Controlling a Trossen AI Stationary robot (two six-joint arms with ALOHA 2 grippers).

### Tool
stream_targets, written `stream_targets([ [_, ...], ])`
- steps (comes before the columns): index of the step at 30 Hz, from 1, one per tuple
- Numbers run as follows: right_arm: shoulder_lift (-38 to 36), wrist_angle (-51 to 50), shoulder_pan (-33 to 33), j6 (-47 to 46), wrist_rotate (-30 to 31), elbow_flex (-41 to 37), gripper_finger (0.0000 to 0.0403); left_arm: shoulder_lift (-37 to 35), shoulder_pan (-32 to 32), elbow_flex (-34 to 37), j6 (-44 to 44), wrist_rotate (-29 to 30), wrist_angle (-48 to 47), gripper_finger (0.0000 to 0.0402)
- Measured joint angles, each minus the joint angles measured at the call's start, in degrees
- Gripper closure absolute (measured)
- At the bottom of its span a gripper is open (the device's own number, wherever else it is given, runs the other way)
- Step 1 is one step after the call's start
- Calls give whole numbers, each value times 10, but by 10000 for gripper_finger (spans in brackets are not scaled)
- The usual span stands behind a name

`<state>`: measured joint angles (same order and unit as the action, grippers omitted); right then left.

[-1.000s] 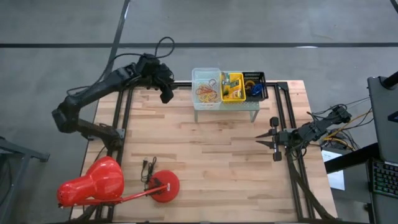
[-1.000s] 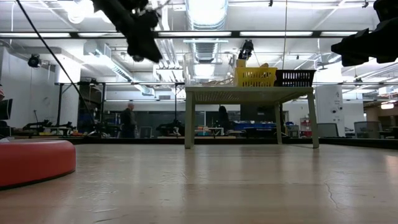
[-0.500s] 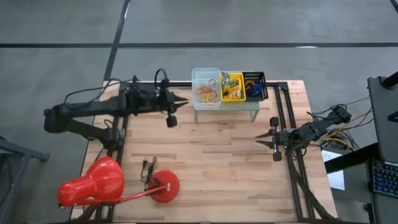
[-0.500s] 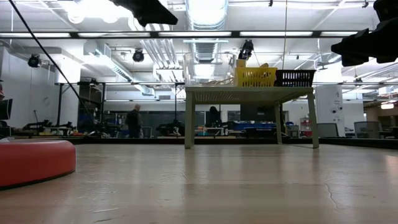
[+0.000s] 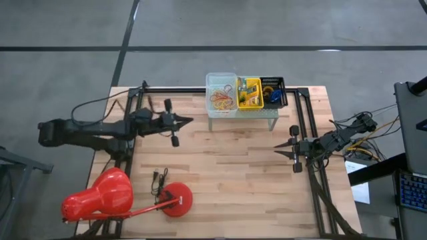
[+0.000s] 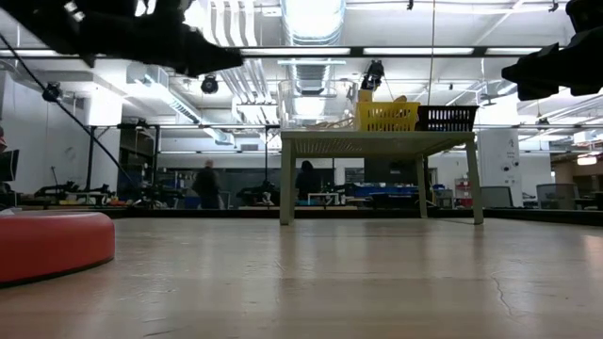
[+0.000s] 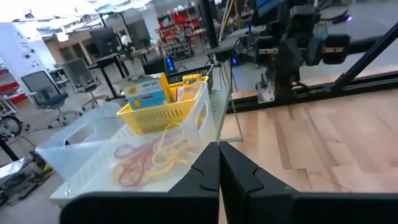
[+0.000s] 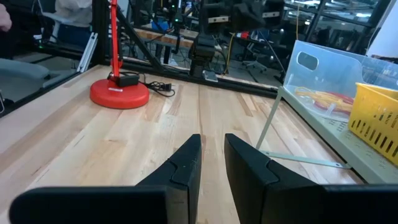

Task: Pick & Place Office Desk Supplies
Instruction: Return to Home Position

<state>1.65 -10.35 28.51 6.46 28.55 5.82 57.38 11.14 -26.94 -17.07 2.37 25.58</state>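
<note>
High view: the tabletop [image 5: 227,180] carries no loose supplies that I can make out. Apart from the red desk lamp [image 5: 107,195] at its near left corner, everything sits at the far edge on the mint-green shelf [image 5: 243,115]. Three bins stand side by side on the shelf: the clear bin [image 5: 221,79] on the left, the yellow bin [image 5: 240,93] in the middle and the black bin [image 5: 283,91] on the right. By my reading the picking and placing is done, and only parking the arms remains.

The row of bins runs left to right along the shelf. All three sit upright with their open tops up. The clear and yellow bins have their long sides running from the far edge toward the near one, while the black bin looks closer to square.

The rubber bands [image 5: 222,100] lie flat in a loose tangle in the clear bin. The crayon boxes [image 7: 144,94] stand on end in the yellow bin, and the ring loops [image 5: 274,95] rest in the black one.

The left tool [image 5: 185,121] hangs left of the shelf, pointing toward it, fingers pressed together and empty. The right tool [image 5: 277,149] waits by the right edge, pointing left, fingers slightly parted and holding nothing.
</note>
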Motion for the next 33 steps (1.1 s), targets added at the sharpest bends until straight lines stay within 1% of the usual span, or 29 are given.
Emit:
stream_targets([
  [3,0,0,0,0,0,0,335,-45,0,49,10,-17,36,400],
  [8,0,0,0,0,0,0,335,-121,0,135,10,-78,125,401],
  [13,0,0,0,0,0,0,335,-208,0,209,10,-85,144,401],
  [19,0,0,0,0,0,0,335,-293,0,258,10,-86,145,401],
  [21,0,0,0,0,0,0,335,-320,0,267,8,-85,129,401],
  [33,0,-1,0,0,0,0,335,-509,0,267,-10,-84,-101,401],
])
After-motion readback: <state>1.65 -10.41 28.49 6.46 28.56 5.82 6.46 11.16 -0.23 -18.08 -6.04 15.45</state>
